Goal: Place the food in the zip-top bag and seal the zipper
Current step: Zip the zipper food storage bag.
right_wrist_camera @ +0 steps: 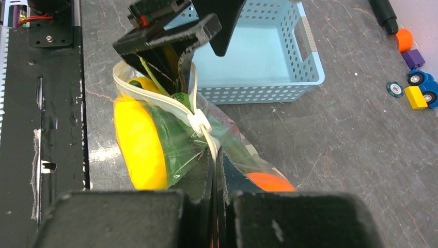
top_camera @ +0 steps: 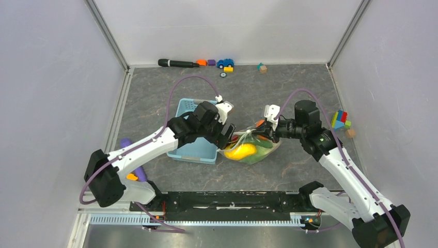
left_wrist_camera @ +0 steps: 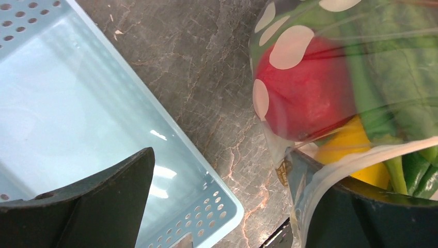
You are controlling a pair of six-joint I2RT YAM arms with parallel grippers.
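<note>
The zip-top bag (top_camera: 251,151), clear with white dots, lies on the table just right of the basket. Through the plastic I see food: a red piece (left_wrist_camera: 304,93), a yellow piece (right_wrist_camera: 138,139), green leaves (left_wrist_camera: 403,67) and an orange piece (right_wrist_camera: 268,182). My right gripper (right_wrist_camera: 216,160) is shut on the zipper (right_wrist_camera: 155,101), pinching the white strip at the bag's right end. My left gripper (left_wrist_camera: 222,206) stands open at the bag's left end. The bag's white rim lies across its right finger (left_wrist_camera: 372,206), and its other finger hangs over the basket.
A light-blue basket (top_camera: 192,147) sits left of the bag under my left wrist. Along the back wall lie a black microphone (top_camera: 175,63), small blocks and a toy car (top_camera: 225,63). Coloured blocks (top_camera: 340,120) are at the right, and a purple rod (top_camera: 138,170) by the left arm.
</note>
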